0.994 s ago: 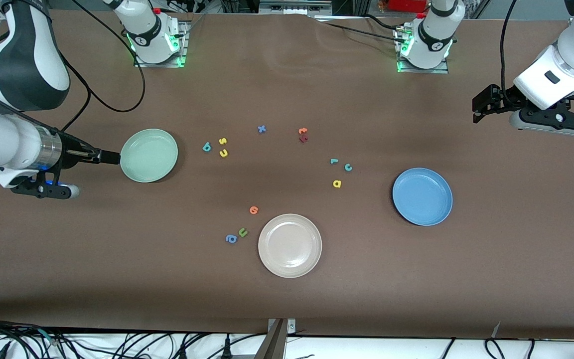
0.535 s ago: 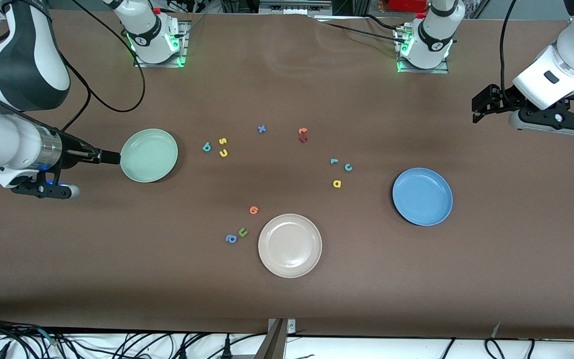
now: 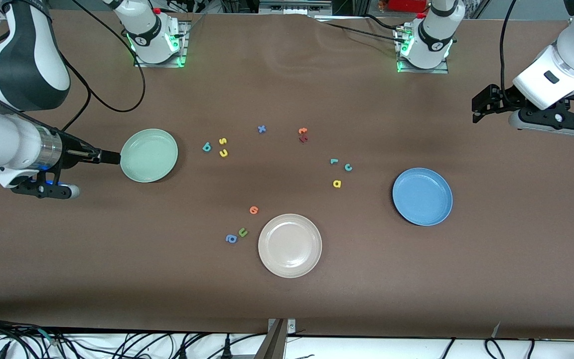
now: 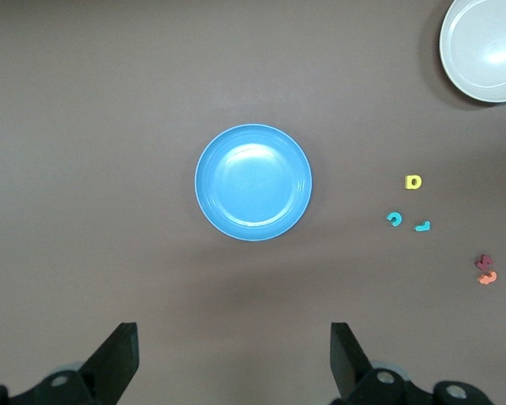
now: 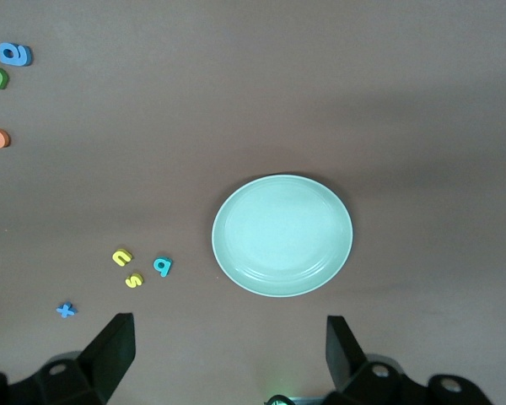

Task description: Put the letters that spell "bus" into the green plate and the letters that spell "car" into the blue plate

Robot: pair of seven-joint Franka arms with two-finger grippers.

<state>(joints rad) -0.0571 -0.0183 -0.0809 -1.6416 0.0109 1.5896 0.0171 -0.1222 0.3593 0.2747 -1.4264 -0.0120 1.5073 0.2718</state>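
Table (image 3: pixel 287 304), brown cover, carrying all items. Right arm, entering from its end of the table; right gripper (image 3: pixel 110 158) hangs high just beside the green plate's rim on the side toward that arm's end, jaws spread wide, nothing between them; its wrist view looks straight down on the plate. Left arm, raised at its own end; left gripper (image 3: pixel 481 105) over bare table, farther from the front camera than the blue plate, jaws likewise wide and empty. Green plate (image 3: pixel 149 155), empty. Blue plate (image 3: pixel 422 196), empty. Cream plate (image 3: pixel 290 245), empty, nearest the front camera, not part of the task. Letters for "bus": teal b (image 3: pixel 207 146), yellow s (image 3: pixel 222 141), yellow u (image 3: pixel 223 153), a tight cluster on the table just beside the green plate, toward the table's middle. Letters for "car": teal r (image 3: pixel 334 161), teal c (image 3: pixel 348 167), yellow a (image 3: pixel 337 184), grouped near the blue plate, toward the middle. Spare letters: blue x (image 3: pixel 261 129), orange and red pair (image 3: pixel 303 134), orange e (image 3: pixel 253 210), green u (image 3: pixel 242 232), blue a (image 3: pixel 231 239). Judgement: nothing sorted yet; the "bus" cluster lies across the green plate from the right gripper, the nearer arm, so it would reach over the plate; the "car" group suits the left arm.
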